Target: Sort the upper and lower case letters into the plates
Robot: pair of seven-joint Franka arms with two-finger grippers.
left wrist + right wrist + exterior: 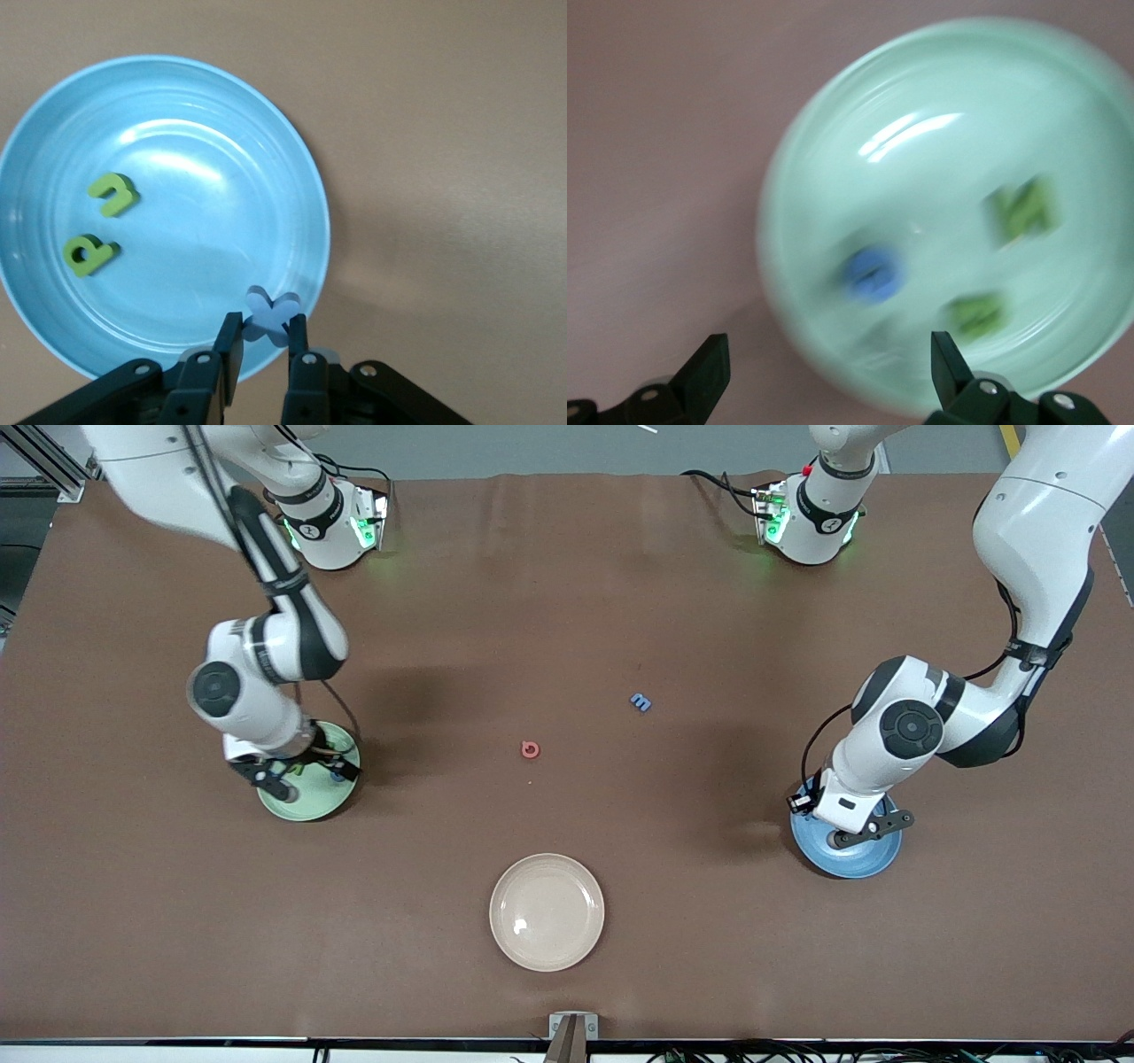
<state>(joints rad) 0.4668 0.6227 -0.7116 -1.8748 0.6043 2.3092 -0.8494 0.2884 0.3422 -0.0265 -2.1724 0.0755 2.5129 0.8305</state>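
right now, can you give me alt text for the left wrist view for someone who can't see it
The left hand, shut on a blue x, hangs over the rim of a blue plate on a brown table. Two green letters, an n and a p, lie side by side in the plate.

Blue plate [53, 292] at left arm's end holds green n [112, 194] and green p [89, 253], flat, side by side; blue x [268, 316] above its rim, pinched; light green plate [833, 159] at right arm's end holds blue piece [871, 272] and two green pieces [1025, 207], blurred; red round letter [530, 749] and blue m [640, 702] lie mid-table, apart.
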